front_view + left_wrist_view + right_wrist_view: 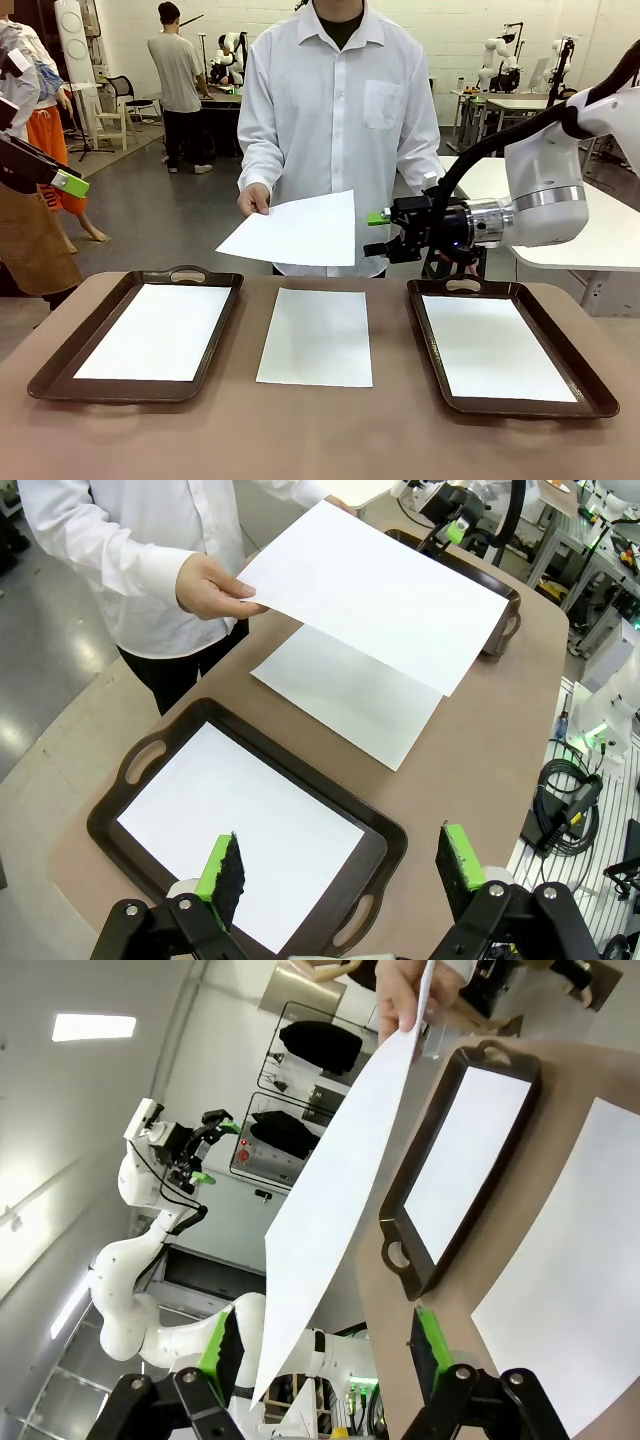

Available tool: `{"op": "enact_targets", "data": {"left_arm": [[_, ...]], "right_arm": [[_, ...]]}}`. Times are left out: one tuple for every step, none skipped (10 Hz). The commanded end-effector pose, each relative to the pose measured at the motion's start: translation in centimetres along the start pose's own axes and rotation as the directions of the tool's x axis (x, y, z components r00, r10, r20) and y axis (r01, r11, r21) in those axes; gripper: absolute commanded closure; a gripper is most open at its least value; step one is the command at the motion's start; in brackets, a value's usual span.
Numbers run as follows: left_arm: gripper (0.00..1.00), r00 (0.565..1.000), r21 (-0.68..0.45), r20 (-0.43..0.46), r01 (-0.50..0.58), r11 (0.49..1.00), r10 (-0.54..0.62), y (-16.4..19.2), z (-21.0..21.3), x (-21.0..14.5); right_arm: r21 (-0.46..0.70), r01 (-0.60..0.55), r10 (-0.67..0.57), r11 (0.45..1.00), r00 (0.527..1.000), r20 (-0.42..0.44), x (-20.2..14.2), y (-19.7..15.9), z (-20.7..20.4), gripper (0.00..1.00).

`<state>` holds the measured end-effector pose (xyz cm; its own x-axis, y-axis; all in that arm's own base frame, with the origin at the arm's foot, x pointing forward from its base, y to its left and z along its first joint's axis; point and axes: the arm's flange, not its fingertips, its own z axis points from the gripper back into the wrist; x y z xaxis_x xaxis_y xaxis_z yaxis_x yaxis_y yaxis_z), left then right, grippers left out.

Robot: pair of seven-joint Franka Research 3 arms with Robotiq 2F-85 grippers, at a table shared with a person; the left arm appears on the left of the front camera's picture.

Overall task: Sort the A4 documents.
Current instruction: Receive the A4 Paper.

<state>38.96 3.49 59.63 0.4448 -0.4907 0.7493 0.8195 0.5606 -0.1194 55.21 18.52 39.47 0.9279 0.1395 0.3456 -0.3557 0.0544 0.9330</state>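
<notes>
Over the surface's left side my left claw (340, 865) hangs wide above the left tray (100, 825). My right claw (385, 235), also wide and holding nothing, sits just beside the free edge of the sheet (295, 230) that a person's hand (254, 199) offers above the far edge. I should pinch that edge flat, without creasing it. I count four A4 documents: one in each tray, one mid-surface, and this one. I count two trays.
</notes>
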Motion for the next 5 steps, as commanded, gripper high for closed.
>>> {"op": "enact_targets", "data": {"left_arm": [[0.0,1.0,0.002,-0.001,0.001,1.0,-0.001,-0.1,0.0,0.0],[0.0,1.0,0.002,-0.001,0.001,1.0,-0.001,-0.1,0.0,0.0],[0.0,1.0,0.002,-0.001,0.001,1.0,-0.001,-0.1,0.0,0.0],[0.0,1.0,0.002,-0.001,0.001,1.0,-0.001,-0.1,0.0,0.0],[0.0,1.0,0.002,-0.001,0.001,1.0,-0.001,-0.1,0.0,0.0]], "right_arm": [[0.006,0.03,-0.03,1.0,0.999,0.034,1.9,-1.1,-1.7,0.11],[-0.002,0.032,-0.032,0.999,0.999,0.04,2.4,-1.6,-2.2,0.11],[-0.017,0.038,-0.038,0.999,0.998,0.046,2.9,-2.1,-2.4,0.11],[-0.034,0.051,-0.049,0.998,0.997,0.056,3.4,-2.7,-2.6,0.11],[-0.039,0.057,-0.055,0.998,0.996,0.065,3.7,-3.0,-2.7,0.11]]}}
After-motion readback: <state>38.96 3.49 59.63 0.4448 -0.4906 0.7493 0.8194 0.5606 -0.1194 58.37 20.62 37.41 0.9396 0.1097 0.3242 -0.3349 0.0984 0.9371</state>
